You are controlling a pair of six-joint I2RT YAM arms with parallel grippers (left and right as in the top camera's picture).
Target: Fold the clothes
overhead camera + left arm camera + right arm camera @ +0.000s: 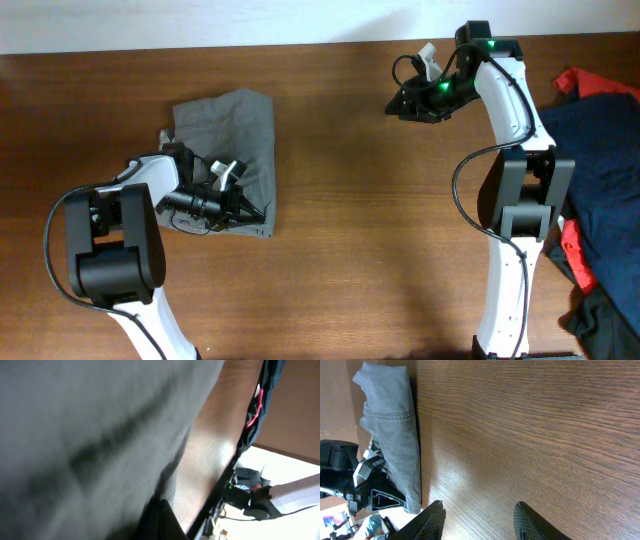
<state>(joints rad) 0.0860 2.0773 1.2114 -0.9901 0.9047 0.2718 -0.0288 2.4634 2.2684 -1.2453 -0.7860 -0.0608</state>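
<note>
1. On the table (350,260), at your left, the garment (238,130) lies folded compactly; little seems left to do
2. Your left gripper (248,208) rests on its edge; whether it grips, I cannot tell
3. Your right gripper (479,521) hangs open, well apart

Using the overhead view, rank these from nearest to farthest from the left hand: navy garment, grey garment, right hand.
1. grey garment: directly under the left hand.
2. right hand: right of centre, toward the far edge.
3. navy garment: at the right edge.

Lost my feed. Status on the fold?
Right gripper open over table. Left gripper on clothes, grip unclear. Navy pile far right, not blocking.
</note>
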